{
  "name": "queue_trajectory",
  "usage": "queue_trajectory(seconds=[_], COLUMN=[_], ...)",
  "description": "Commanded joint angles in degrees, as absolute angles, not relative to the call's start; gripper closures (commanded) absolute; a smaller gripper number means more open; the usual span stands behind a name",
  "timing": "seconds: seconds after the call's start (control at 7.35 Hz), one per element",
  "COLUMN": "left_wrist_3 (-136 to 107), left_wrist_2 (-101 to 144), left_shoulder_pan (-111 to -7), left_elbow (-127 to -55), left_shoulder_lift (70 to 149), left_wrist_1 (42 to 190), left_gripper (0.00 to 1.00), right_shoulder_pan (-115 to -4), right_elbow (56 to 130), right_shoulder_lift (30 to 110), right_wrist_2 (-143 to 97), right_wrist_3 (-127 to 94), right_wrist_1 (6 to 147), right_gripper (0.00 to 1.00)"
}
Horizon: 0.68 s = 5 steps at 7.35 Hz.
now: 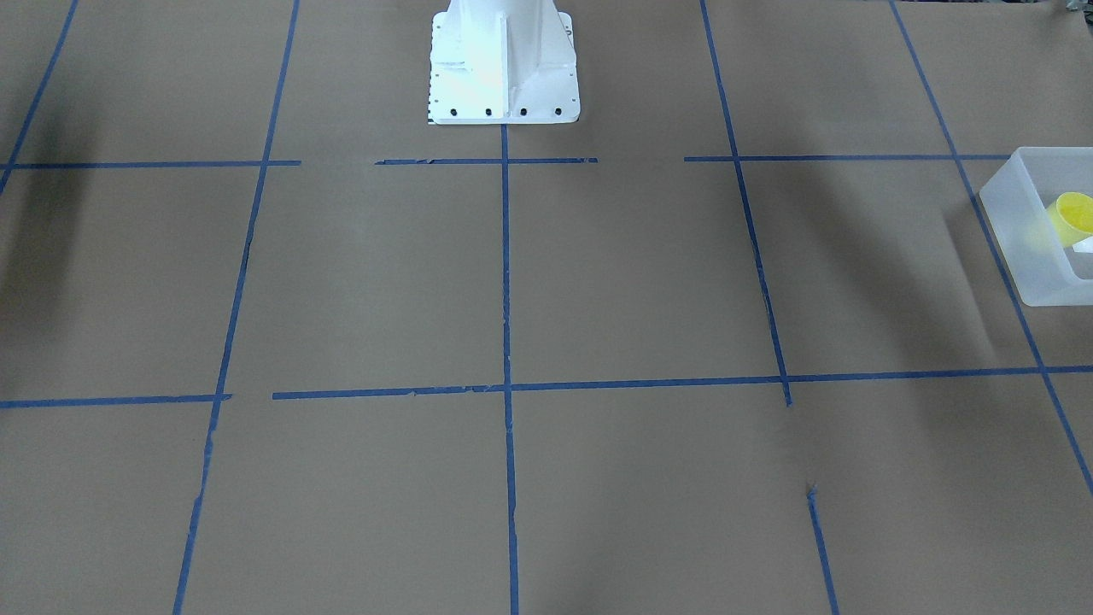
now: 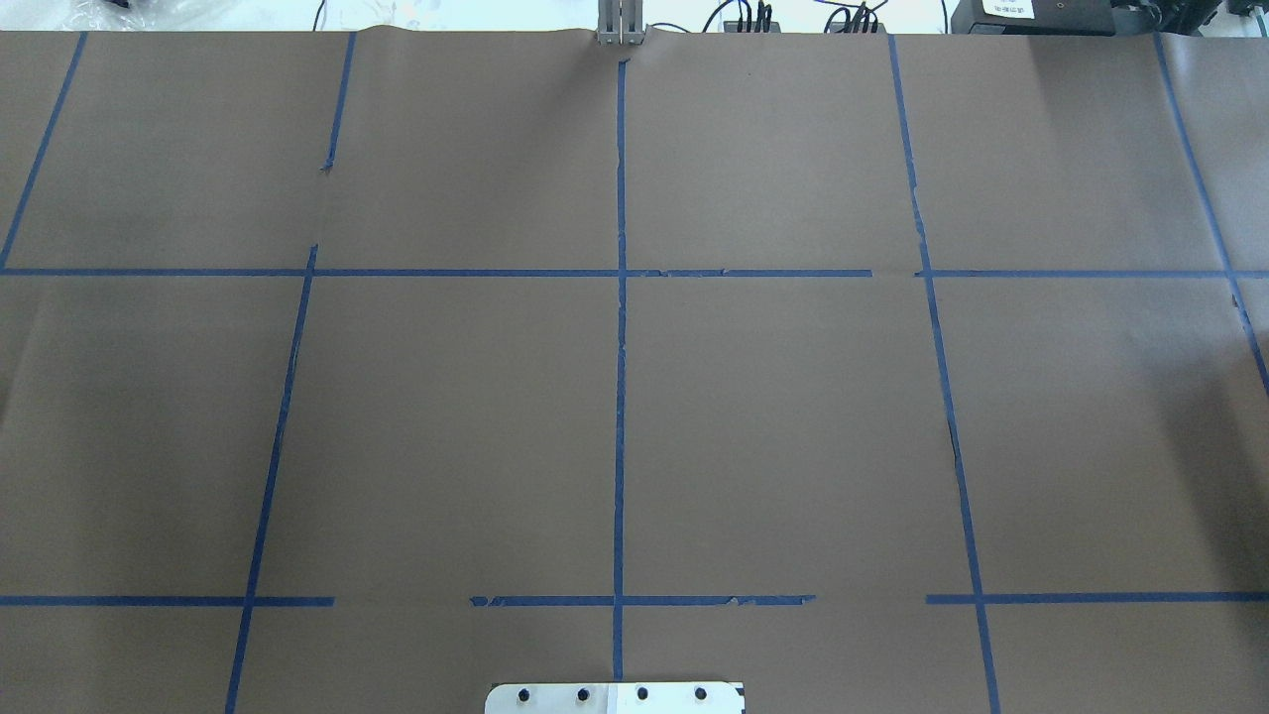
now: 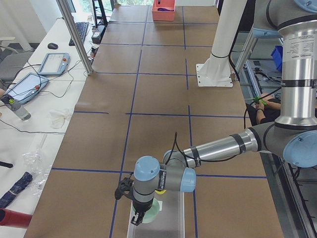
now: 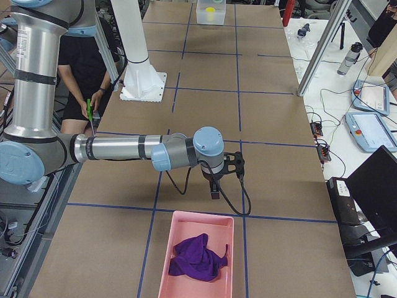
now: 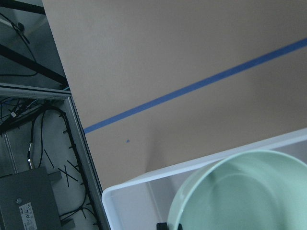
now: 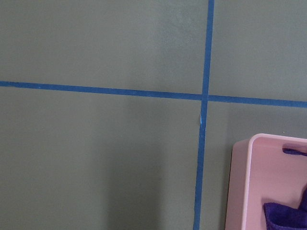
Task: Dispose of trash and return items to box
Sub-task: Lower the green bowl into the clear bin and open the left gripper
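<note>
My left gripper hangs over the near end of the frosted-white box. It is shut on the rim of the pale mint-green bowl, which is tilted just above the box. In the left wrist view the bowl fills the lower right, over the box's rim. The yellow cup stands upright inside the box. My right gripper hovers over bare table just beyond a pink tray; I cannot tell whether it is open or shut.
The pink tray with a purple cloth stands at the table's right end; it also shows in the right wrist view. The white robot base stands at mid table. The table edge and a metal frame lie beside the box.
</note>
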State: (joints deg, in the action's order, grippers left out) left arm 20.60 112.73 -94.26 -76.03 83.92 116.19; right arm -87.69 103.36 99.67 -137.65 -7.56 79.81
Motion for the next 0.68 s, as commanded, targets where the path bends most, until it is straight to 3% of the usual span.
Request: queue_trajectory(seconds=[0.0, 0.14, 0.27, 0.54], left_wrist_3=[19.96, 20.13, 20.04, 20.13], left_wrist_2=[111.18, 111.44, 111.53, 114.50], left_shoulder_pan=[-94.31, -94.22, -94.22, -94.22], left_elbow=[-75.24, -75.67, -76.20, -77.34], left_shoulder_lift=[82.53, 82.79, 82.97, 83.67], left_wrist_1=[117.86, 117.25, 116.99, 113.93], left_gripper=[1.00, 0.37, 0.00, 0.00], right_shoulder_pan=[-87.63, -87.63, -87.63, -87.63], right_elbow=[103.36, 103.36, 103.36, 103.36], right_shoulder_lift=[99.67, 99.67, 99.67, 99.67], right_wrist_2=[-137.64, -137.64, -137.64, -137.64], right_wrist_3=[-7.56, -7.56, -7.56, -7.56], right_wrist_1=[79.80, 79.80, 79.80, 79.80], right_gripper=[0.00, 0.00, 0.00, 0.00])
